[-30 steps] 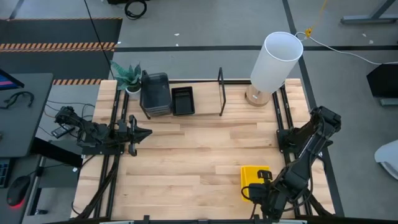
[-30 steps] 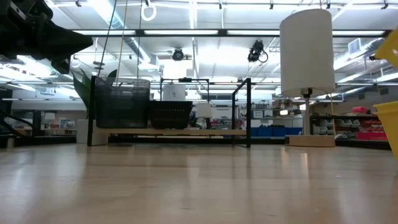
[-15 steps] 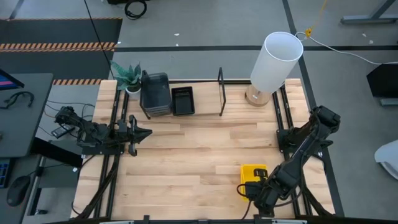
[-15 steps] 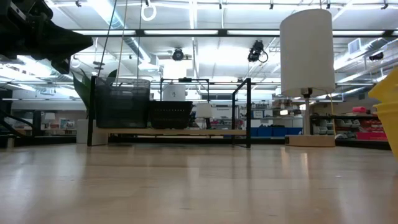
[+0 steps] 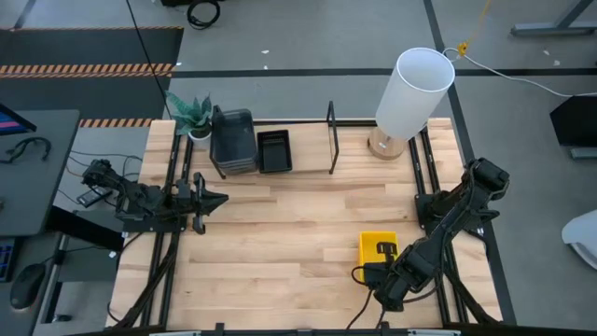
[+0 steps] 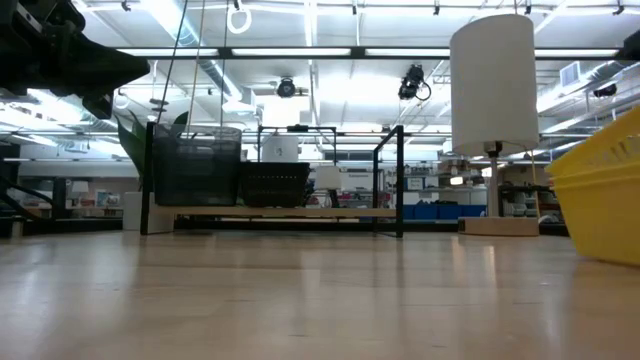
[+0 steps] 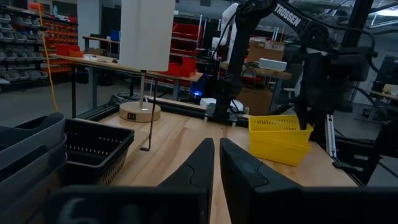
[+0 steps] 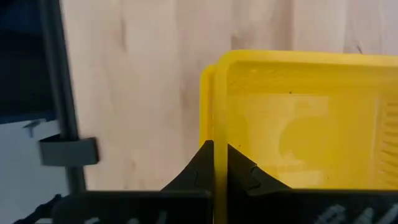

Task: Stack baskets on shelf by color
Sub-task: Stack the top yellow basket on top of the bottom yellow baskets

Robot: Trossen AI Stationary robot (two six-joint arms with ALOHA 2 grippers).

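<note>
A yellow basket [image 5: 377,246] [image 6: 603,195] [image 7: 280,135] is toward the table's near right, tilted in the low view. My right gripper [image 5: 385,265] [image 8: 221,163] is at its near side, shut on its wall. The shelf [image 5: 308,171] [image 6: 300,212] stands at the far edge. It carries a stack of grey baskets [image 5: 233,140] [image 6: 197,166] and, beside it, a black slatted basket [image 5: 273,151] [image 6: 272,184]. My left gripper [image 5: 219,198] [image 7: 216,158] waits shut at the table's left, touching nothing. My right gripper holds the yellow basket by the rim of its near wall [image 8: 220,118]. The wall is pinched with one finger inside the basket and one outside. The fingers come from above, pointing nearly straight down. The basket sits tilted; whether its bottom touches the table I cannot tell.
A tall white cylinder on a round wooden base [image 5: 415,89] [image 6: 492,80] stands at the far right. A small plant [image 5: 191,117] is at the shelf's left end. The shelf's right half, between the black basket and the upright loop [image 5: 331,140], is bare board.
My right gripper has moved toward the far edge and a little to the left, carrying the yellow basket with it. In the low view the basket has come in from the right edge and now shows as a tilted tray.
</note>
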